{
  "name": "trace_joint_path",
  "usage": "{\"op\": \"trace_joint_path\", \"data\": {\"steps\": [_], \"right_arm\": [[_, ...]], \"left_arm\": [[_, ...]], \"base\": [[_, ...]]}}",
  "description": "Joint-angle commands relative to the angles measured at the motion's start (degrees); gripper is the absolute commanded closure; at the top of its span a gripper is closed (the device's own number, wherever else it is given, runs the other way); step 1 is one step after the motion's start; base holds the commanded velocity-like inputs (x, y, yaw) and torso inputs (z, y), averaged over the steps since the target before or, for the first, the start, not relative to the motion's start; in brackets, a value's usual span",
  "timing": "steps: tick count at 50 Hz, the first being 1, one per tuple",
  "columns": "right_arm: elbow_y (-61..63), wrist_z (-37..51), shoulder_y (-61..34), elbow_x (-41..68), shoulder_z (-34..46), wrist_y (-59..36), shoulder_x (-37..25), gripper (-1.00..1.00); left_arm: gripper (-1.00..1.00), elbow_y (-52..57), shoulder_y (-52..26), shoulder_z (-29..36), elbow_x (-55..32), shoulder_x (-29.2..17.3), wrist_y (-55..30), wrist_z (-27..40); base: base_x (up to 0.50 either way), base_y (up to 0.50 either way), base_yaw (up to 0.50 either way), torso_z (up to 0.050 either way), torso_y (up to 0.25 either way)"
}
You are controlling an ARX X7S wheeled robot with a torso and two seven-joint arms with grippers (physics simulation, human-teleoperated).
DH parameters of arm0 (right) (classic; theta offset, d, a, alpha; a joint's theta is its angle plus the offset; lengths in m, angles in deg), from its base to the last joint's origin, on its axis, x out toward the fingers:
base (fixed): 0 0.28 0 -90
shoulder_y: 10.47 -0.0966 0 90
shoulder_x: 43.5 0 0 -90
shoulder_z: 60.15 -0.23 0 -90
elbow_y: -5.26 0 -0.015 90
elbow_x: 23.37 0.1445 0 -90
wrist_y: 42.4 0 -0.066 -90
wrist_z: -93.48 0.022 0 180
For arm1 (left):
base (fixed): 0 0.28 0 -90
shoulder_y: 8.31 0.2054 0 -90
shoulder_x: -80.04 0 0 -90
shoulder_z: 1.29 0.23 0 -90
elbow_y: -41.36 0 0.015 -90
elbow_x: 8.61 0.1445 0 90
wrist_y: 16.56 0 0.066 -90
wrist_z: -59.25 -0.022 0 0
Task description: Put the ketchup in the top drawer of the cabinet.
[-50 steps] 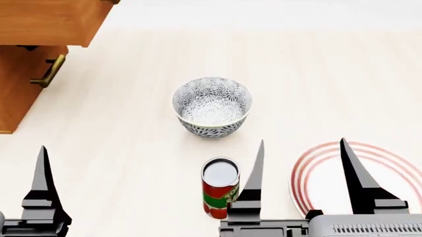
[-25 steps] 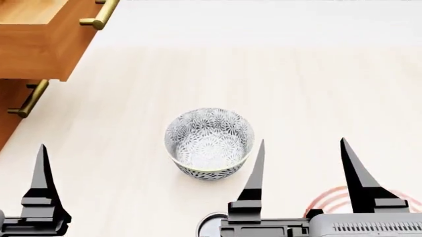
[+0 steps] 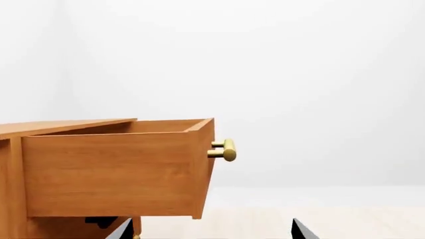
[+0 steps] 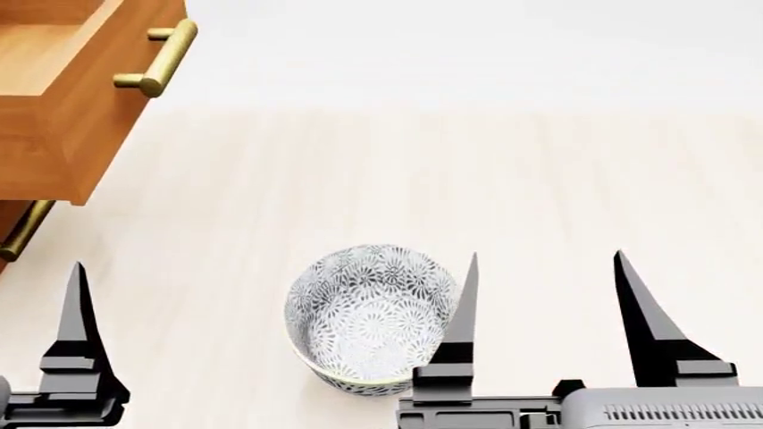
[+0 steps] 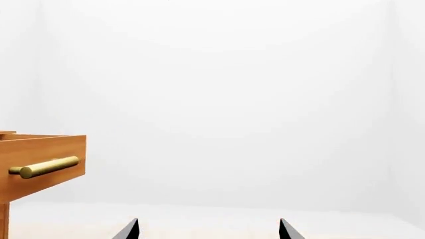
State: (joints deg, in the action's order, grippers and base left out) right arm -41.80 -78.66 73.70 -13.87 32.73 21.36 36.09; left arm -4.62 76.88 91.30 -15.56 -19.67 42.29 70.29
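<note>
The top drawer (image 4: 54, 107) was seen pulled out of the cabinet (image 3: 10, 149), its brass handle (image 4: 157, 59) facing the patterned bowl (image 4: 367, 331), which stood on the pale floor (image 4: 537, 179) well to the right of and nearer than the drawer. The left gripper (image 4: 79, 295) was spread wide open. The right gripper (image 4: 542, 295), just right of the bowl, was held wide apart and empty. The ketchup was not captured in any view; its place cannot be told. As a small rigid tin it would probably be light, firm and somewhat slick, best taken across its label, mid-height.
</note>
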Motion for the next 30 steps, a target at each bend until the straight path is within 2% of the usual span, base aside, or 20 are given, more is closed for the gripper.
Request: {"op": "trace_joint_path", "data": {"steps": [1,30], "right_arm": [[-0.35,0.15,0.17,1.16,-0.25,0.88,-0.28,-1.0],[-2.74,1.0,-0.68,1.16,1.24,1.67,-1.47,-1.0]], "left_arm": [[-1.0,-0.57,-0.06,0.23,-0.42,-0.35,0.27,0.53],[-1.0,-2.93,-1.23,1.38,-1.04,-1.28,1.0,1.46]], "base": [[0.0,0.0,0.0,0.0,0.0],[0.0,0.5,0.0,0.0,0.0]]}}
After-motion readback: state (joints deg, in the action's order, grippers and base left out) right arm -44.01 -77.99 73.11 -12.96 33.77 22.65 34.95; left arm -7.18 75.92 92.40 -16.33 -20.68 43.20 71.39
